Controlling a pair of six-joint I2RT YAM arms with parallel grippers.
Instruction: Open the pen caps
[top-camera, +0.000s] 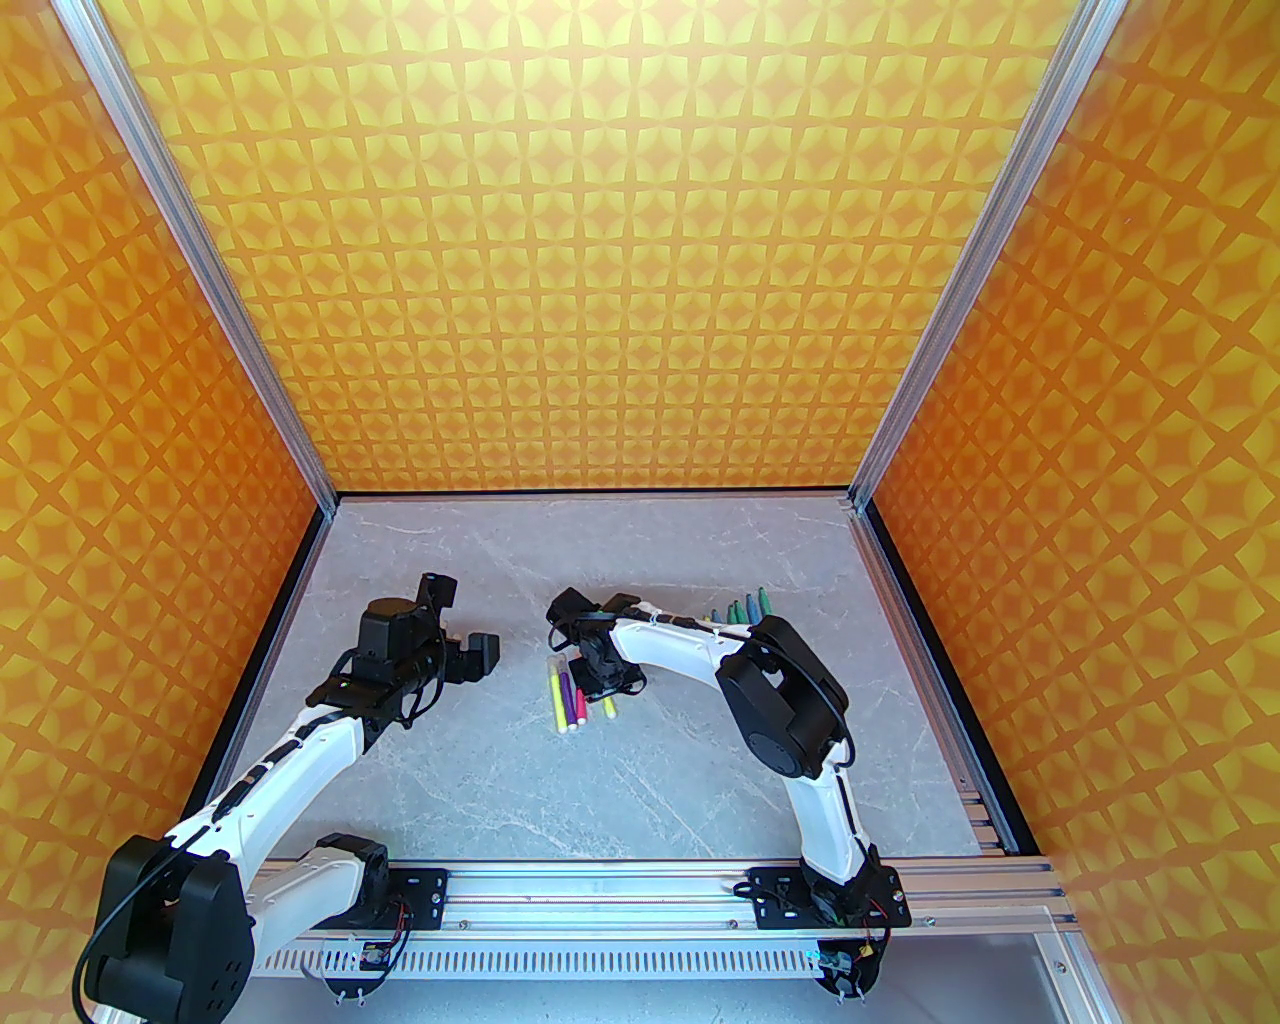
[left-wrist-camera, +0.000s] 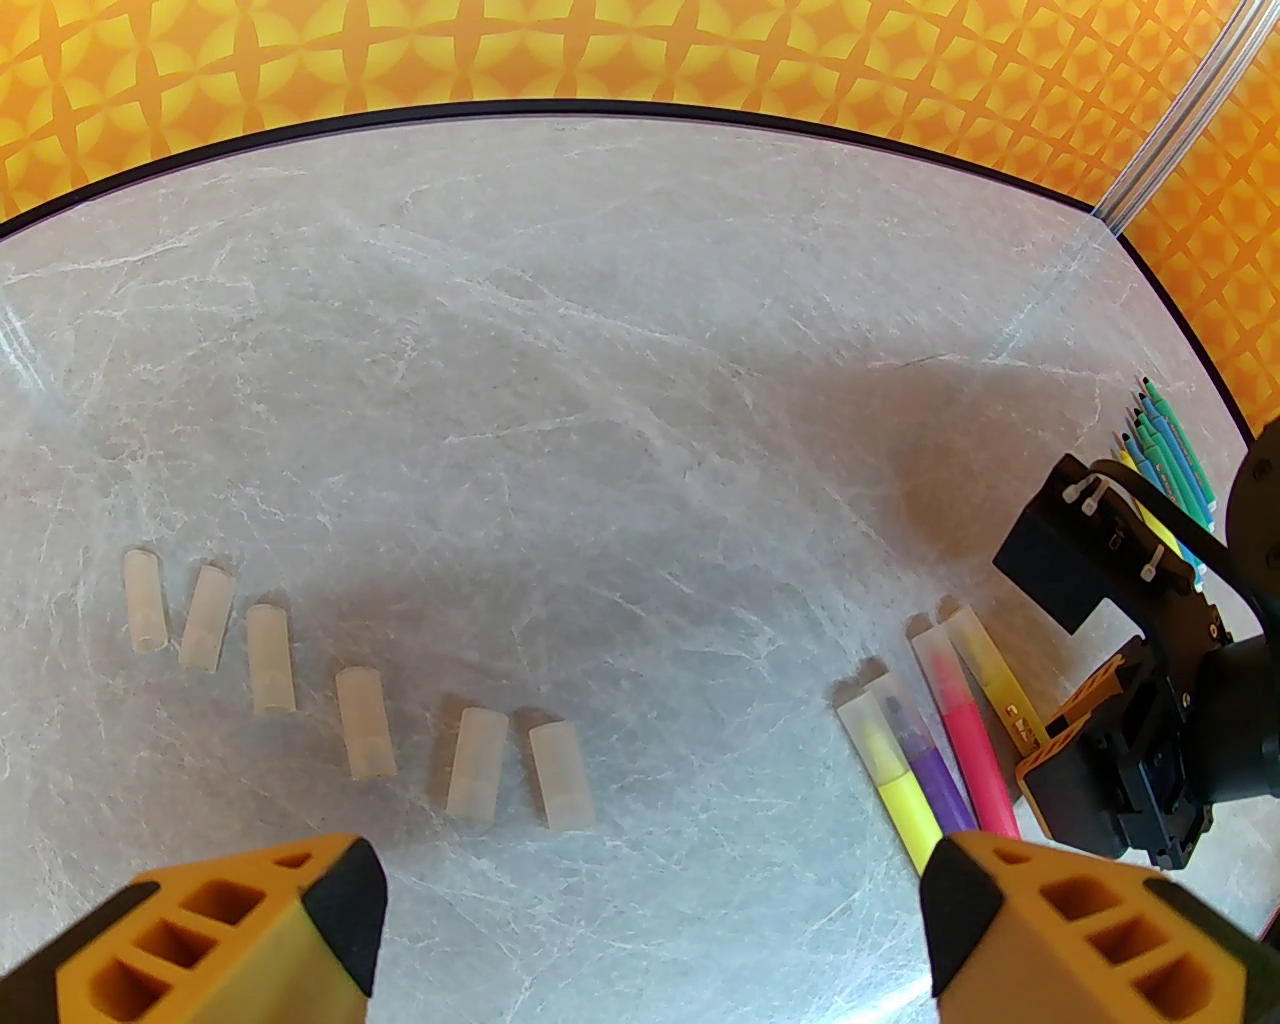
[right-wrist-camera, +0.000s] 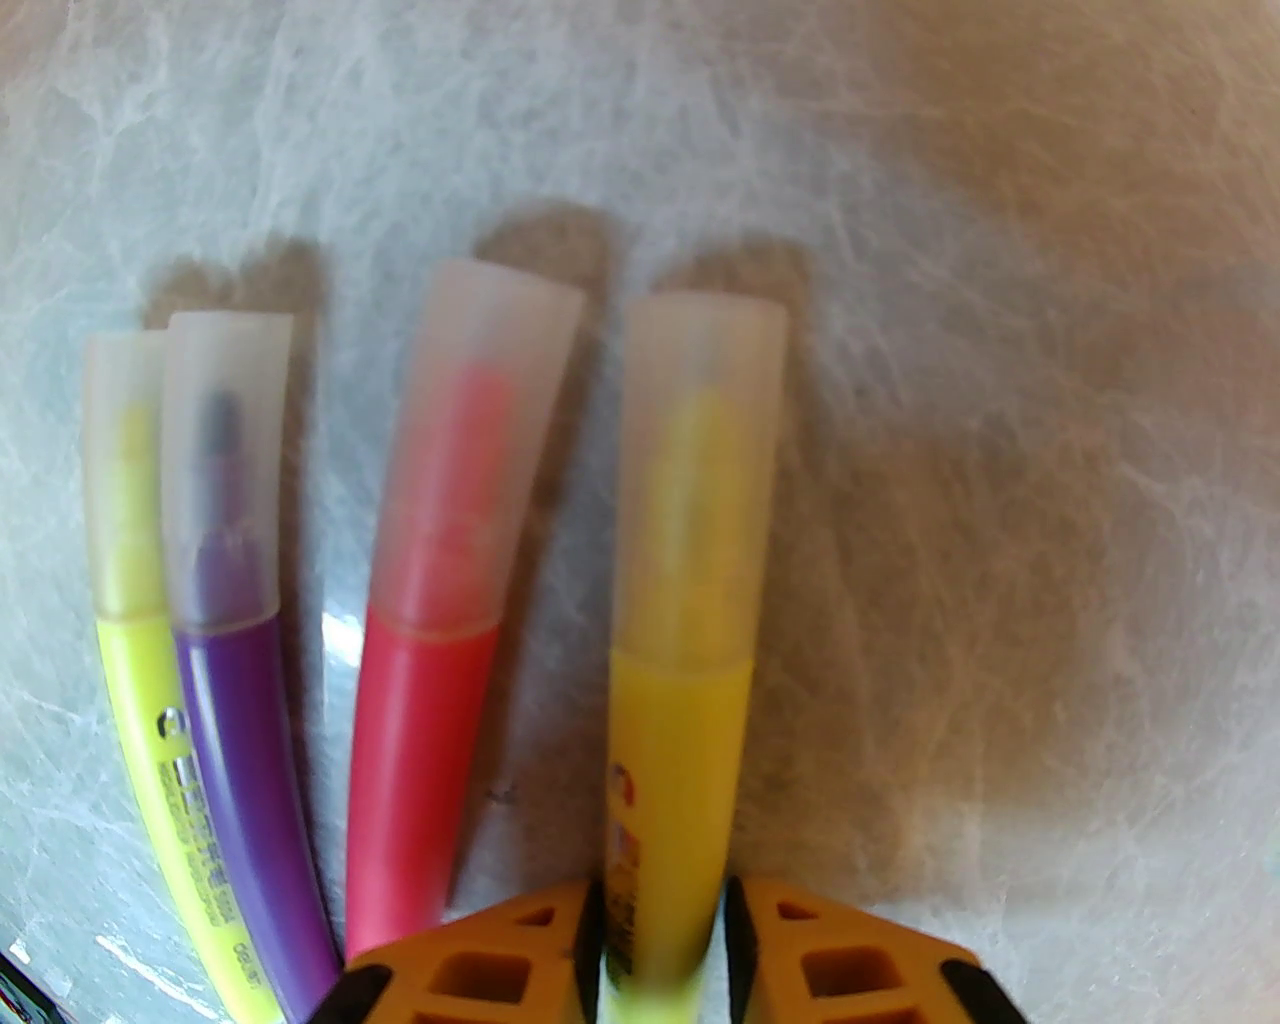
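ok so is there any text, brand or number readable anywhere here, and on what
lime pen, along the barrel: dark print, too blurred to read.
yellow pen, held in the right gripper: dark print beside a red mark, too blurred to read.
No other writing can be made out.

Grey, white-veined marble desk (top-camera: 520, 800); orange walls (top-camera: 620, 250) patterned with yellow four-point stars. Plastic marker barrels: lime pen (right-wrist-camera: 145, 720), purple pen (right-wrist-camera: 245, 760), pink pen (right-wrist-camera: 410, 760), yellow pen (right-wrist-camera: 675, 760); frosted colourless tube caps (right-wrist-camera: 480, 450). Right pincer (right-wrist-camera: 662, 890) orange, black-padded.
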